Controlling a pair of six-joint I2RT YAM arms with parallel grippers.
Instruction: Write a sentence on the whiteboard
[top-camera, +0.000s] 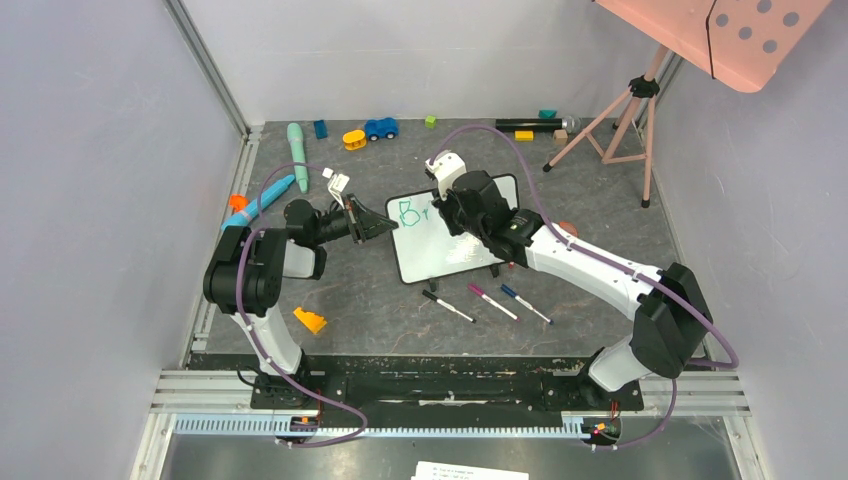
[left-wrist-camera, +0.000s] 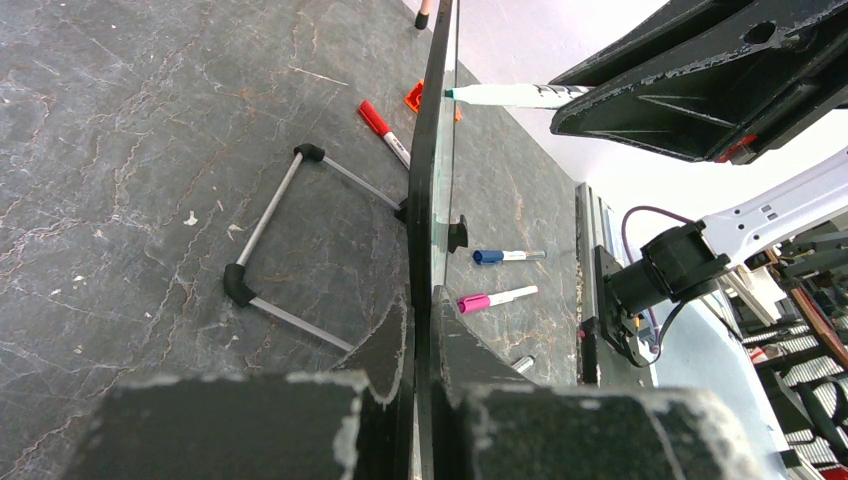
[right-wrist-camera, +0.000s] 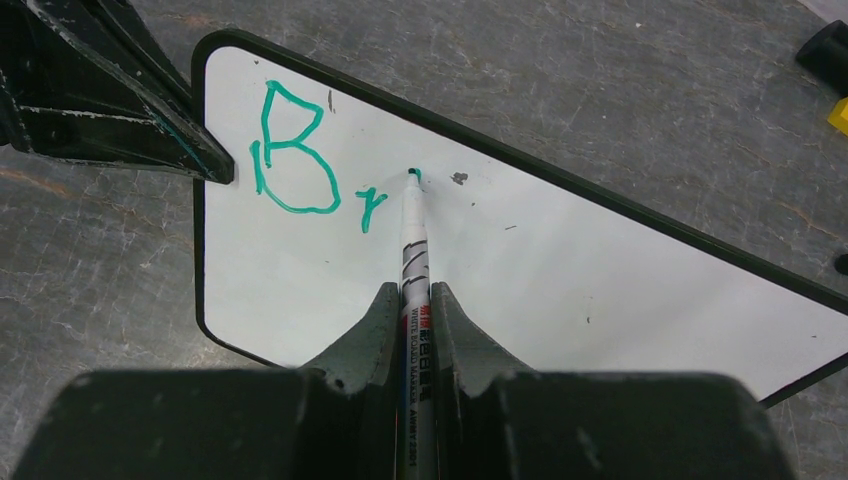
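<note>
The whiteboard (top-camera: 435, 245) stands tilted on its wire stand at mid-table. It also shows in the right wrist view (right-wrist-camera: 520, 270) and edge-on in the left wrist view (left-wrist-camera: 430, 180). Teal letters "Br" (right-wrist-camera: 300, 160) begin the sentence at its top left corner, also visible from above (top-camera: 412, 212). My left gripper (top-camera: 385, 226) is shut on the board's left edge (left-wrist-camera: 432, 330). My right gripper (right-wrist-camera: 415, 300) is shut on a white teal-tipped marker (right-wrist-camera: 412, 240), its tip touching the board just right of the "r". The marker also shows in the left wrist view (left-wrist-camera: 510, 95).
Three capped markers lie in front of the board: black (top-camera: 447, 306), pink (top-camera: 492, 301), blue (top-camera: 525, 303). A red marker (left-wrist-camera: 385, 130) lies behind it. Toys sit along the back, an orange wedge (top-camera: 310, 320) near left, a pink tripod (top-camera: 625, 115) back right.
</note>
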